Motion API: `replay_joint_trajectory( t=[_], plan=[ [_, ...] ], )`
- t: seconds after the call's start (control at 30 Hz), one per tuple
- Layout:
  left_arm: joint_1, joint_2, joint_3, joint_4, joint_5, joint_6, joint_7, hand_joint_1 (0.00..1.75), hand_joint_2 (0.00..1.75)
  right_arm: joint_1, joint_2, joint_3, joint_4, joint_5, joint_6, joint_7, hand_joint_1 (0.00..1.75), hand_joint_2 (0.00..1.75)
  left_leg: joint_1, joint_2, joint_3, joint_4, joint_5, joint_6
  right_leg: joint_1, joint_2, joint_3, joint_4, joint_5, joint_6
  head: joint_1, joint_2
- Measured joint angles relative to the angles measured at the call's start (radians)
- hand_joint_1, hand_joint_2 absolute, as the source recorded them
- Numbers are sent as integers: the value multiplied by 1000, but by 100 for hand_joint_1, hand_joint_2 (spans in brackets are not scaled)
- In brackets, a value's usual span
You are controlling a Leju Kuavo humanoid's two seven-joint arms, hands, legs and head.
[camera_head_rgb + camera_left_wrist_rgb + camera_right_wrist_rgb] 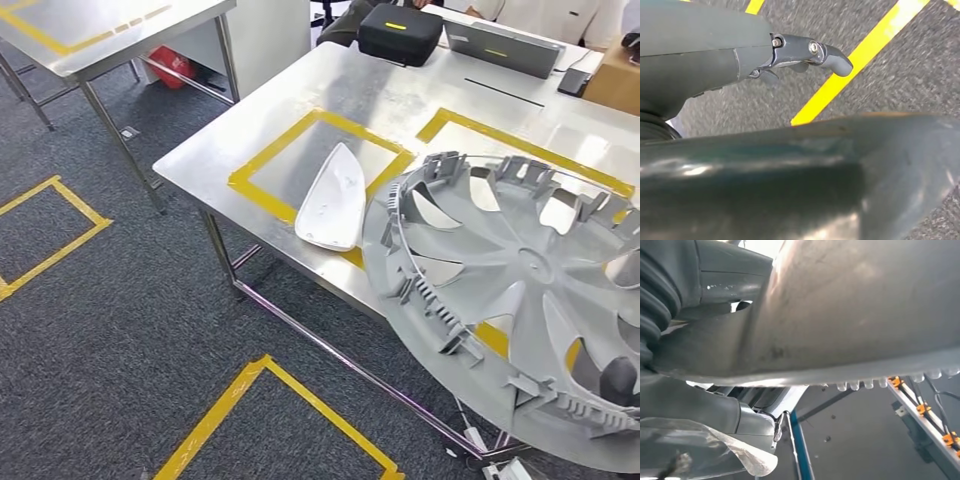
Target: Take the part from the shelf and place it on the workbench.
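A large grey wheel cover [521, 290] hangs tilted over the near right corner of the steel workbench [219, 150], inner ribbed side towards me. My right hand [619, 381] grips it at its lower right rim, a dark finger showing through an opening. In the right wrist view, that hand [719, 285] clasps the cover's smooth face [866, 315]. My left hand [806, 52] hangs beside me above the carpet, fingers stretched out and holding nothing.
A white curved part [333, 200] lies on the bench across a yellow tape rectangle [260, 185]. A black case [400, 30], a laptop [502, 48], a cardboard box [615, 80] and a person [558, 15] are at the far edge. A second table [90, 35] stands at left.
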Motion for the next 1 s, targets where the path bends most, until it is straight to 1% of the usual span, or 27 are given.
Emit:
replay_joint_trajectory(
  t=[0.03,0.1,0.13,0.17,0.2,0.23,0.27,0.3,0.33,0.37,0.4,0.47,0.5,0.53,0.57,0.6,0.63,0.67,0.7,0.73,0.77,0.8,0.83,0.87,0.9,0.97,1.0],
  plan=[
    [0,-1,1,-1,-2,0,0,0,0,-1,0,0,0,0,0,0,175,175,1,12,2,-7,4,4,2,-26,-16,29,-18,4,4,0],
    [1,-2,3,-2,-8,0,2,0,0,-6,0,0,2,0,0,0,175,175,0,38,3,-12,6,9,2,-84,-71,143,-79,10,9,0],
    [3,-2,5,-2,-13,-1,4,0,0,-7,0,0,4,0,0,0,175,175,-1,53,3,-11,5,10,0,-96,-100,206,-104,15,10,0],
    [4,-2,7,-2,-17,-2,6,0,0,-8,0,0,6,1,0,0,175,175,-1,67,3,-11,4,10,-2,-102,-119,247,-115,18,10,0],
    [4,-3,9,-2,-21,-4,7,0,0,-8,0,0,8,1,0,0,175,175,-1,81,3,-10,3,10,-4,-106,-119,252,-108,22,10,0],
    [4,-4,11,-3,-25,-6,9,0,0,-8,0,0,10,2,0,0,175,175,-1,93,4,-10,1,8,-7,-112,-99,218,-84,24,11,0],
    [4,-5,13,-4,-29,-7,10,0,0,-8,0,0,11,3,0,0,175,175,0,104,6,-9,-1,5,-9,-125,-62,152,-52,26,11,0],
    [4,-6,16,-6,-32,-8,11,0,0,-9,0,0,12,3,0,0,175,175,-1,114,7,-7,-4,1,-6,-147,-23,82,-31,25,11,0],
    [4,-6,19,-7,-35,-10,12,0,0,-10,0,0,12,4,0,0,175,175,-3,123,9,-4,-7,-4,-5,-163,10,26,-16,21,11,0],
    [3,-6,21,-8,-38,-11,12,0,0,-11,0,0,13,4,0,0,175,175,-6,131,11,-2,-10,-9,-2,-174,29,-7,-12,15,11,0],
    [3,-6,23,-8,-40,-11,13,0,0,-12,0,0,13,4,0,0,175,175,-8,139,13,-1,-12,-14,1,-175,34,-16,-15,8,11,0],
    [2,-6,26,-11,-42,-11,14,0,0,-11,0,0,13,4,0,0,175,175,-5,150,17,0,-16,-25,1,-152,33,-17,-11,-6,11,0],
    [1,-7,27,-13,-43,-12,14,0,0,-10,0,-1,13,5,0,0,175,175,-2,137,16,9,-25,-30,0,-142,34,-19,-10,-12,10,0],
    [1,-8,28,-15,-43,-12,14,0,0,-11,0,0,13,5,0,0,175,175,0,115,7,34,-44,-35,-2,-133,35,-21,-7,-18,9,0],
    [1,-8,30,-16,-43,-12,14,0,0,-12,0,1,13,5,0,0,175,175,3,88,-12,81,-73,-39,-4,-123,37,-23,-6,-24,7,0],
    [2,-8,31,-16,-44,-13,15,0,0,-12,0,1,13,6,0,0,175,175,3,66,-41,148,-107,-40,-3,-113,37,-22,-6,-27,5,0],
    [5,-7,32,-16,-44,-12,15,0,0,-13,0,2,13,6,0,0,175,175,3,57,-74,218,-136,-40,-2,-100,37,-22,-6,-29,4,0],
    [7,-7,33,-16,-44,-12,15,0,0,-12,0,2,13,6,0,0,175,175,3,53,-100,272,-152,-39,-1,-87,37,-21,-7,-30,4,0],
    [10,-7,33,-16,-44,-12,15,0,0,-12,0,1,14,6,0,0,175,175,3,52,-114,294,-148,-37,1,-72,38,-21,-7,-31,4,0],
    [11,-7,34,-16,-44,-12,15,0,0,-12,0,1,14,6,0,0,175,175,3,50,-111,278,-125,-34,2,-58,39,-20,-7,-31,4,0],
    [10,-7,34,-16,-44,-12,15,0,0,-12,0,1,14,6,0,0,175,175,3,45,-93,228,-87,-30,2,-45,40,-19,-7,-31,4,0],
    [9,-7,35,-16,-45,-12,15,0,0,-12,0,1,15,6,0,0,175,175,3,30,-67,160,-48,-24,3,-33,41,-18,-7,-30,4,0],
    [8,-7,37,-17,-46,-12,15,0,0,-12,0,1,16,7,0,0,175,175,3,13,-43,97,-20,-19,4,-23,40,-16,-8,-28,5,0],
    [7,-6,39,-17,-48,-12,15,0,0,-12,0,1,16,7,0,0,175,175,3,-2,-25,50,-5,-16,4,-13,36,-14,-8,-25,5,0],
    [6,-6,42,-17,-50,-13,15,0,0,-12,0,1,16,7,0,0,175,175,3,-13,-16,25,-2,-14,4,-5,32,-13,-8,-20,5,0],
    [5,-7,46,-19,-53,-13,15,0,0,-11,0,1,17,8,0,0,175,175,2,-7,-13,13,-5,-10,0,7,22,-13,-6,-8,5,0],
    [3,-9,47,-20,-54,-14,15,0,0,-9,0,0,17,9,0,0,175,175,3,-1,-11,8,-1,-6,1,-4,17,-9,-11,-2,6,0]
  ],
)
